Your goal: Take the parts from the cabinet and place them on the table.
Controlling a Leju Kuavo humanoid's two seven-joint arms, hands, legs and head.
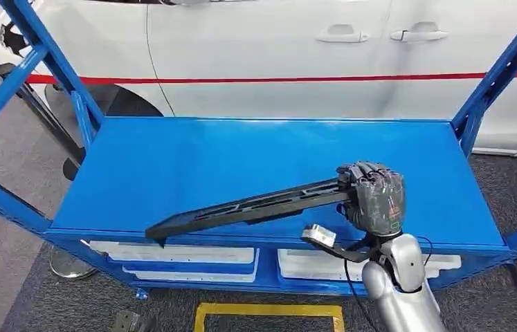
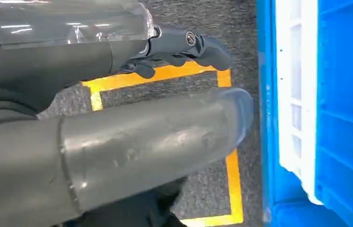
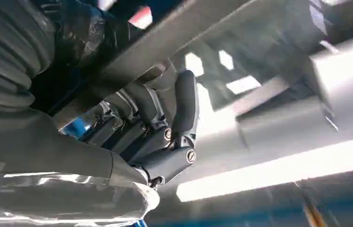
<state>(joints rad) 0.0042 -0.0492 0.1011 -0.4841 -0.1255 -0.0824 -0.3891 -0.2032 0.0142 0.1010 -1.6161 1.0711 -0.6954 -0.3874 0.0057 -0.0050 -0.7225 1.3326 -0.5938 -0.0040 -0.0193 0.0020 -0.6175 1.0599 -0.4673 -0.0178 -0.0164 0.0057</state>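
We are gripping a long black slotted part (image 1: pixel 248 207) in our right hand (image 1: pixel 374 196), fingers wrapped round its near end, carrying it over the blue shelf (image 1: pixel 172 159). Our left hand (image 2: pixel 184 47) is hanging low with fingers loosely curled on nothing; next we judge we must lower the part flat and let go

Blue shelf top (image 1: pixel 172 166), blue frame posts (image 1: pixel 41 48). Above the shelf top: long part (image 1: pixel 241 206), black, slotted. Right hand (image 1: pixel 374 196) on its end is dark grey with a small red mark; silver arm (image 1: pixel 401 290) below. Behind the shelf: white car (image 1: pixel 276 41) with thin red stripe (image 1: pixel 276 79). Under the shelf top: white panels (image 1: pixel 186 254). Floor dark grey carpet (image 1: pixel 68 304), yellow tape outline (image 1: pixel 269 310). Left hand (image 2: pixel 184 45) dark grey.
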